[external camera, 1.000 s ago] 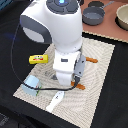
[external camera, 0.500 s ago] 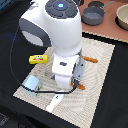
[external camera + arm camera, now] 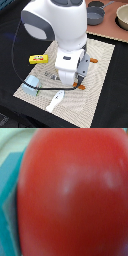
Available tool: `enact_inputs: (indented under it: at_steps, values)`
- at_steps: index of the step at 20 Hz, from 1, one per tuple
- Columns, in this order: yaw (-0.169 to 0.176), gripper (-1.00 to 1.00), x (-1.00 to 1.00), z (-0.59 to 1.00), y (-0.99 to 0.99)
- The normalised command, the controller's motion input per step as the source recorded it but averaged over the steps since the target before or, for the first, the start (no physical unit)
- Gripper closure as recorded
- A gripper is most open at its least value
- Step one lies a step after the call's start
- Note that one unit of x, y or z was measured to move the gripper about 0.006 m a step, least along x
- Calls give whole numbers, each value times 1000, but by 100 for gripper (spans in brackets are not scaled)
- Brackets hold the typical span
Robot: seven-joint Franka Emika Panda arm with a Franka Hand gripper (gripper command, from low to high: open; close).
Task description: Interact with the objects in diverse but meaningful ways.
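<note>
Tabletop (image 3: 10,100): dark, almost black surface, and over it lies a pale striped placemat (image 3: 102,75), set at an angle, a wooden patch up at 1 o'clock.
Yellow packet (image 3: 38,59): flat at 9 o'clock, lying across the placemat's edge on the exterior view's left, red print on its face.
Light-blue cup (image 3: 32,85): boxy, sitting at the placemat's corner at 8 o'clock, below the packet and apart from it; a black cable (image 3: 19,60) loops past it.
White utensil (image 3: 54,101): flat, lying on the placemat at 6 o'clock, slanted, just below the arm's body.
Arm (image 3: 55,22): big white Panda body fills the middle, leaning down over the placemat and hiding much of it.
Gripper (image 3: 81,75): down low near the mat at 5 o'clock; it is partly closed, most likely clenched on something.
Orange handles (image 3: 81,86): small orange bits peeking out beside the gripper at 5 o'clock, another at 3 o'clock.
Red tomato (image 3: 72,193): huge and blurred in the wrist view, glossy red filling nearly the whole picture, teal edging beside it; hidden under the arm in the exterior view.
Frying pan (image 3: 95,14): dark grey, up at 1 o'clock on the wood, right beside the arm in the exterior view.
Tan bowl (image 3: 122,17): at 2 o'clock, cut by the edge on the exterior view's right.
</note>
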Motion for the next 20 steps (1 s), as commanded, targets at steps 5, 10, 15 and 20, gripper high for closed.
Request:
enact_inputs:
  at_steps: [5,10,15,20]
  values:
    - [0,100,279,869,559]
    - [0,100,209,754,588]
    - [0,100,79,528,586]
    - [9,100,82,323,697]
